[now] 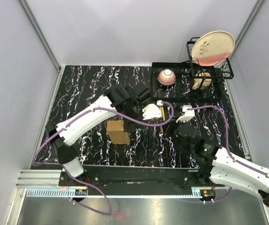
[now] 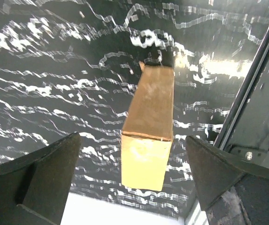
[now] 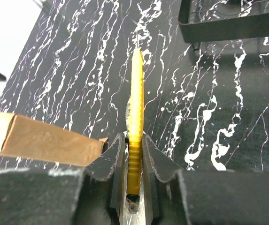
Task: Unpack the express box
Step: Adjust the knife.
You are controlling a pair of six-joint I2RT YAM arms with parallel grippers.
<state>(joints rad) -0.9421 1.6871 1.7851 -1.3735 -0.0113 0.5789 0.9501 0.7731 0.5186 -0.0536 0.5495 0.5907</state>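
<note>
The express box is a small plain brown cardboard box standing on the black marbled table, left of centre. In the left wrist view the express box lies below and ahead of my left gripper. The fingers stand wide open on either side, clear of it. My right gripper is shut on a yellow utility knife, held edge-on and pointing away over the table. The express box shows just left of the right fingers. From above, my left gripper and right gripper hover right of the box.
A black wire dish rack at the back right holds an upright cream plate. A pink bowl and a tan item sit in the black tray beside it. Grey walls close the table's left, back and right sides.
</note>
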